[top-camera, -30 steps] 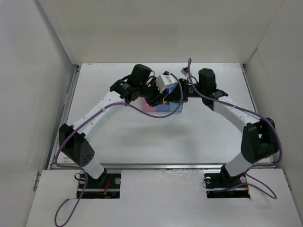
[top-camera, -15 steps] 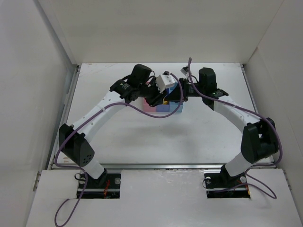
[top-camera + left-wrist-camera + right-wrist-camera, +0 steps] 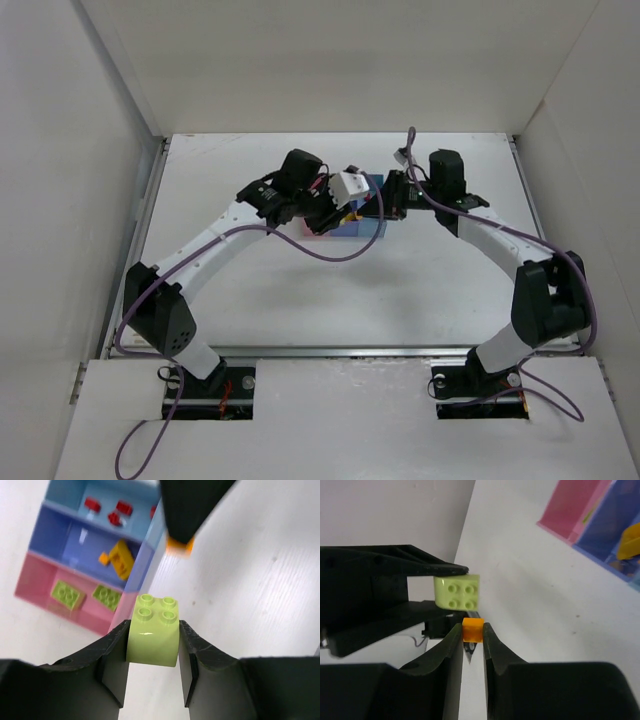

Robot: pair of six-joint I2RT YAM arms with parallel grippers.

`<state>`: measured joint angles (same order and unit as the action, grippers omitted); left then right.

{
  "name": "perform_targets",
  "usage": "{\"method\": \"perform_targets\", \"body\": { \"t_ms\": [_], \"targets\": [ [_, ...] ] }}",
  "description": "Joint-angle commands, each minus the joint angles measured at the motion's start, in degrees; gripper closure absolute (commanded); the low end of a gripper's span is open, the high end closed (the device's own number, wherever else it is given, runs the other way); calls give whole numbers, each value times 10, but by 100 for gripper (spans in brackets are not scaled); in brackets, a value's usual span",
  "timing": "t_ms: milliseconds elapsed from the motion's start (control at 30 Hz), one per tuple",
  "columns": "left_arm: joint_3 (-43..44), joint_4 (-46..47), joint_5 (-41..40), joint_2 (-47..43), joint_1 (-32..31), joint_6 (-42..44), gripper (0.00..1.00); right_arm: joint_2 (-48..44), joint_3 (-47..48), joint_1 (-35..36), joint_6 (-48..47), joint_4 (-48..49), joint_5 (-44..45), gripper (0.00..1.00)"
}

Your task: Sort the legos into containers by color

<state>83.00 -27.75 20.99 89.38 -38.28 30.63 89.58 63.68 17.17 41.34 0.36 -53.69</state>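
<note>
Two bricks are in my grip, one per gripper. My left gripper (image 3: 153,630) pinches a lime brick (image 3: 152,641), a two-by-two with its studs up, with a finger pressed flat on each side. My right gripper (image 3: 472,628) is closed down on a much smaller orange brick (image 3: 472,631) at the fingertips. Both held bricks hang high over the bin row (image 3: 134,575).

Count inside the bin row, from the left wrist view:
- pink bin (image 3: 37,577): two lime bricks (image 3: 67,593), lying flat and apart
- medium blue bin (image 3: 55,542): one yellow-orange clump (image 3: 120,560)
- light blue bin (image 3: 65,494): at least three red bricks (image 3: 123,507); a fourth red patch at the wall is unclear

View differences: only the left wrist view shows all three bins' contents. The right wrist view catches just a corner of the bin row, but it shows the two held bricks close together, lime just above orange, not touching. In the overhead view, both arms meet over the bin row and cover most of it. The bricks are too small to make out there.
</note>
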Motion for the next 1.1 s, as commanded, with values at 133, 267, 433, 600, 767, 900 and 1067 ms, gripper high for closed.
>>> {"method": "perform_targets", "body": {
  "t_ms": [133, 267, 433, 600, 767, 900, 1067],
  "targets": [
    [-14, -20, -48, -24, 34, 18, 100, -30, -4, -35, -9, 15, 15, 100],
    [-9, -14, -48, -19, 41, 18, 100, -24, 7, -40, -9, 15, 39, 100],
    [26, 1, -48, 43, 60, -7, 100, 56, 109, -20, -83, -99, 147, 100],
    [53, 16, -48, 122, 94, -70, 100, 174, 277, 15, -135, -193, 191, 100],
    [45, 76, -48, 152, 100, -81, 100, 216, 301, 15, -122, -178, 205, 100],
    [61, 76, -48, 181, 100, -94, 92, 245, 338, 15, -122, -192, 198, 100],
    [66, 76, -60, 194, 110, -94, 51, 252, 343, 15, -122, -193, 198, 100]
  ]
}}
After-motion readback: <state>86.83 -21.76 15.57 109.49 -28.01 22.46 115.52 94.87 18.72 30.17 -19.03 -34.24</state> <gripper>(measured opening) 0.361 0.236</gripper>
